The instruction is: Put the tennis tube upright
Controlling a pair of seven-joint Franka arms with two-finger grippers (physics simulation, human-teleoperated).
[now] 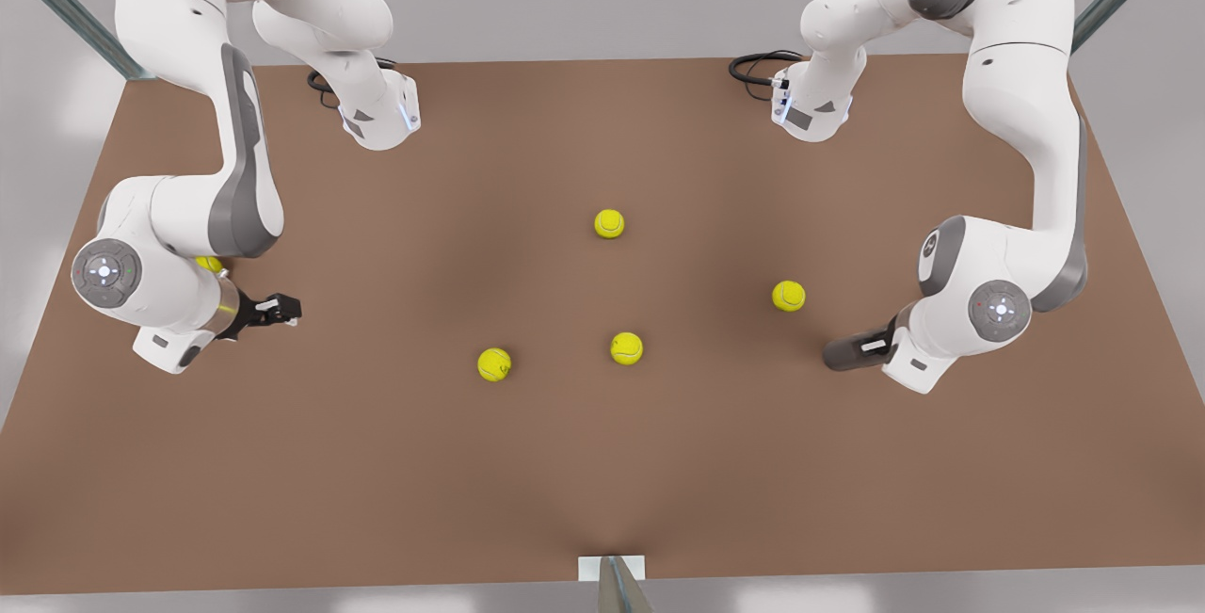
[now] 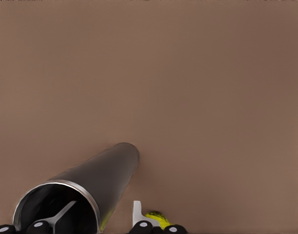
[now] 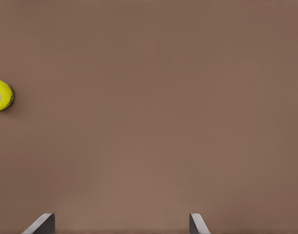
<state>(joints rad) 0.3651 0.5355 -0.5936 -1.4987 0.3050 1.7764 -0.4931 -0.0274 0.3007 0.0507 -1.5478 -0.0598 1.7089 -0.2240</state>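
- Left gripper (image 2: 101,215): spread fairly wide and straddling the open end of the plain grey metallic tennis tube (image 2: 102,175). One finger sits inside the mouth and the other just outside the wall. There's daylight on both sides of the wall, so I'd say it isn't pinching it.
- The tube itself looks to be standing upright on the flat brown table (image 1: 395,462), light rim toward the wrist camera and the body running away from it. So upright, and not lifted as far as I can tell.
- A small yellow-green tennis ball (image 2: 156,219) shows past the outer finger, on the table well below it.
- Right gripper (image 3: 119,225): spread wide, holding nothing, hanging over bare table at the front view's left. It's just waiting, with another ball (image 3: 1,95) off to one side.
- Four more loose balls (image 1: 609,223) are scattered mid-table, well apart from the tube.
- Progress-wise it's late. The approach is done. The tube is up on its closed end and only moving clear is left.
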